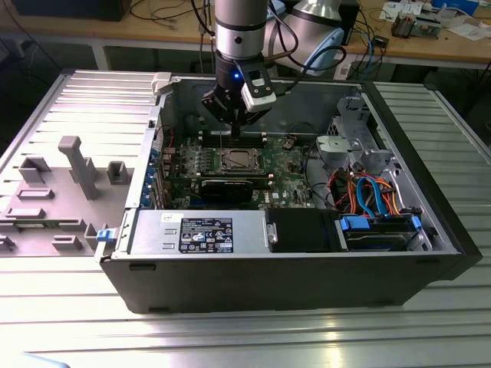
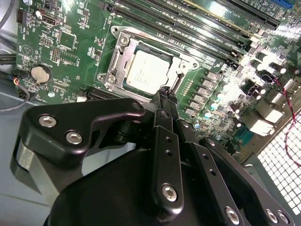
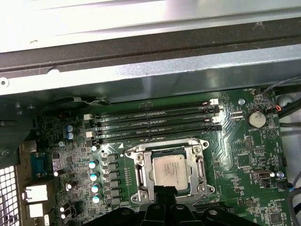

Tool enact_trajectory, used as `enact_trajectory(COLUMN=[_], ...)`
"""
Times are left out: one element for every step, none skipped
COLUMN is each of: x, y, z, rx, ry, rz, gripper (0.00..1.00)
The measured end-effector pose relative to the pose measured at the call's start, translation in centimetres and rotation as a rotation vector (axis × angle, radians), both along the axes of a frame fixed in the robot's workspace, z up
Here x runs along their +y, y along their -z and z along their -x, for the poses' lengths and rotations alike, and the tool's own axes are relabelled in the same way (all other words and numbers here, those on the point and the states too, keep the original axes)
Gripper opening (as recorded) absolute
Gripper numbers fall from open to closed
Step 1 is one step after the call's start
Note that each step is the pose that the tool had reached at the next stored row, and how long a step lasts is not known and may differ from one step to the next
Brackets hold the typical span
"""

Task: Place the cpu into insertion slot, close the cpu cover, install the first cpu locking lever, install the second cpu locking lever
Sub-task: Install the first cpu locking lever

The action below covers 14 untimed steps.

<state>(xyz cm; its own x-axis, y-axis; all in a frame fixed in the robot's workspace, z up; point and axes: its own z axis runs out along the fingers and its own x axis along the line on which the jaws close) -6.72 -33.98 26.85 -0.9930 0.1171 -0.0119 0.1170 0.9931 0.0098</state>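
Note:
The cpu [image 2: 146, 70] is a silver-grey square chip lying flat in the insertion slot [image 3: 141, 186] on the green board, and it shows in both wrist views and in the exterior view [image 1: 234, 160]. The cpu cover [image 2: 117, 52], a silver frame, lies down around the chip [image 3: 170, 170]. My gripper [image 2: 164, 90] hangs just above the socket's edge with its black fingers pressed together and nothing between them. In the exterior view the gripper [image 1: 230, 123] sits over the far side of the socket. I cannot tell how the locking levers stand.
Long black memory slots [image 3: 155, 125] run beside the socket. A black graphics card [image 1: 226, 186] lies nearer the case front, with a power supply [image 1: 199, 232] by it and blue and orange cables [image 1: 368, 192] well off to its right. The case walls [image 1: 276, 280] enclose the board. A grey fixture [image 1: 73, 165] stands on the exterior view's left.

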Motion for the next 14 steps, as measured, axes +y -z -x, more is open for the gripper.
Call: enact_trajectory(x=[0.00, 0.00, 0.00, 0.00, 0.00, 0.00, 0.00, 0.00, 0.00, 0.01, 0.00, 0.00, 0.00, -0.01], y=[0.00, 0.00, 0.00, 0.00, 0.00, 0.00, 0.00, 0.00, 0.01, 0.01, 0.01, 0.01, 0.03, 0.04], z=[0.00, 0.00, 0.00, 0.00, 0.00, 0.00, 0.00, 0.01, 0.04, 0.07, 0.07, 0.08, 0.08, 0.09], rx=[0.0000, 0.0001, 0.0000, 0.0000, 0.0000, 0.0000, 0.0000, 0.0000, -0.0001, -0.0001, -0.0001, 0.0000, 0.0001, 0.0001], ry=[0.000, 0.000, 0.000, 0.000, 0.000, 0.000, 0.000, -0.001, -0.004, -0.011, -0.028, -0.040, -0.062, -0.075], rz=[0.0000, 0.0000, 0.0000, 0.0000, 0.0000, 0.0000, 0.0000, -0.0001, -0.0002, -0.0002, -0.0001, 0.0000, 0.0001, 0.0002], gripper=[0.11, 0.11, 0.11, 0.11, 0.11, 0.11, 0.11, 0.11, 0.11, 0.11, 0.11, 0.11, 0.11, 0.11])
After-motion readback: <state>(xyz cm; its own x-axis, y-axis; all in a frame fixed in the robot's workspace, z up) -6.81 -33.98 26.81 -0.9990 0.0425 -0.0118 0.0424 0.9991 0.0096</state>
